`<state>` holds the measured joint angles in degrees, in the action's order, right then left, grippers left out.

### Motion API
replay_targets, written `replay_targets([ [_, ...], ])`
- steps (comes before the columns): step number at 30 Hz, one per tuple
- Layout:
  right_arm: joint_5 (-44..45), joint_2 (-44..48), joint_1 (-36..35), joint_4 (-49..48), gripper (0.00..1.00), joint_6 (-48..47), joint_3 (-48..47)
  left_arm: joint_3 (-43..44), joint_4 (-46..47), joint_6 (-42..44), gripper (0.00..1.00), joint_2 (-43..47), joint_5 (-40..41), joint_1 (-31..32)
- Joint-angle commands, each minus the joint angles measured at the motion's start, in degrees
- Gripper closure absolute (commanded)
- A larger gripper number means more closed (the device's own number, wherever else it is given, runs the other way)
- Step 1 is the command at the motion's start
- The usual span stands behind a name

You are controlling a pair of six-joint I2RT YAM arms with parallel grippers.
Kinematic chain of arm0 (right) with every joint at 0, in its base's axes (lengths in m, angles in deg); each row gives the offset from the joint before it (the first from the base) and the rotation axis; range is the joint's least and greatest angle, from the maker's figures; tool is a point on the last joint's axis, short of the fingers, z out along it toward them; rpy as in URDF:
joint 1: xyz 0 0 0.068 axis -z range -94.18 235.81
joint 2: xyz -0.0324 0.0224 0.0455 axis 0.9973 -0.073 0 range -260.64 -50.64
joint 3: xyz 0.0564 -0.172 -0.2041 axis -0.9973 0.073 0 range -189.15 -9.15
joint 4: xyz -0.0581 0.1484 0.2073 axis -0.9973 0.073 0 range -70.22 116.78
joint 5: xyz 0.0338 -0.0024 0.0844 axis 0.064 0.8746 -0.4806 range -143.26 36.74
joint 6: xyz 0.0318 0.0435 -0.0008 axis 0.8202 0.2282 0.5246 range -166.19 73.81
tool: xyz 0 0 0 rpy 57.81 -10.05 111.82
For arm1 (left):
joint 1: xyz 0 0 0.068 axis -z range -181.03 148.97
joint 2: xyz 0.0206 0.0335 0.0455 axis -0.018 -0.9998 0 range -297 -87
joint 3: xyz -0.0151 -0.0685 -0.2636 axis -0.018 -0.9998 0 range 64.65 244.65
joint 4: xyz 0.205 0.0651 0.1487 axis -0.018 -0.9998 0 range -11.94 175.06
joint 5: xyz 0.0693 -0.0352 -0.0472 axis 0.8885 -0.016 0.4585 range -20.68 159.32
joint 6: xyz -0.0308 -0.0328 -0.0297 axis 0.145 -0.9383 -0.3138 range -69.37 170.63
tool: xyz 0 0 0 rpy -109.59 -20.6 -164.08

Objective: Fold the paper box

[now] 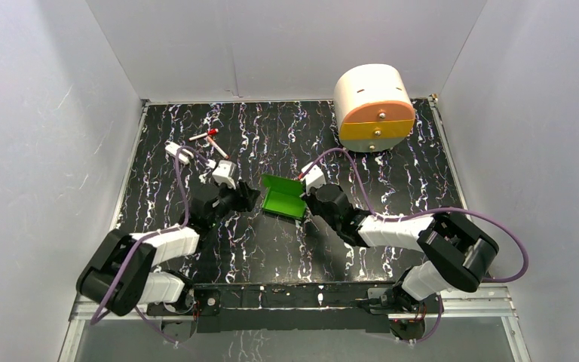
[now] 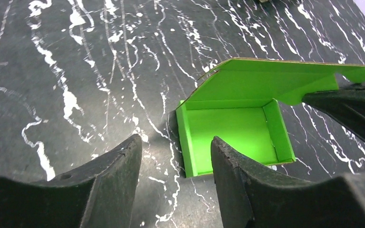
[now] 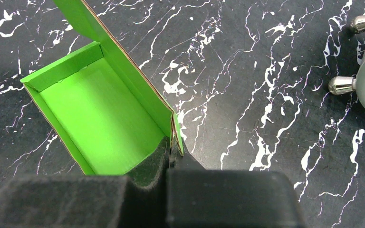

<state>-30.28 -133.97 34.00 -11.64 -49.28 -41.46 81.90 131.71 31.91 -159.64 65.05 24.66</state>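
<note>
Gripping a wall of the bright green thin-card paper box [image 1: 284, 197], right tool [image 3: 170, 151] clamped.
Box rests lid-up on the black marbled table [image 1: 392, 158]; left tool [image 2: 175, 145] partway open, empty, beside it.

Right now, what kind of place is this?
Probably a robot practice booth: plain white walls box in a black marbled table, and the left arm and right arm are bolted at its edge.

Left jaws apart, right jaws together.
</note>
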Motion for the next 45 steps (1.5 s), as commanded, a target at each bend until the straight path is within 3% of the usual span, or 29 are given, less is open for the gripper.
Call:
replay_targets([
  [1,-1.6,0.7,0.2,-1.7,1.00,-1.0,-0.4,3.5,8.5,7.7,0.49,-4.3,-8.7,-1.3],
  [7,-3.0,0.1,0.2,-1.8,1.00,-1.1,-0.5,5.3,12.0,9.4,0.53,-8.6,-15.8,-5.2],
  [19,-4.9,-0.8,0.3,-2.3,1.00,-2.0,-1.2,9.7,13.4,14.3,0.56,-14.8,-25.7,-7.0],
  [31,-5.9,-2.0,0.3,-1.9,1.00,-1.4,-2.7,11.1,14.5,16.2,0.87,-17.2,-29.2,-6.9],
  [37,-6.9,-3.4,0.3,-1.3,1.00,0.3,-5.0,9.1,15.7,15.4,0.95,-16.0,-25.0,-4.8],
  [45,-4.3,-5.7,0.2,0.2,1.00,6.5,-7.9,5.6,17.0,11.4,1.00,-13.2,-8.6,1.0],
])
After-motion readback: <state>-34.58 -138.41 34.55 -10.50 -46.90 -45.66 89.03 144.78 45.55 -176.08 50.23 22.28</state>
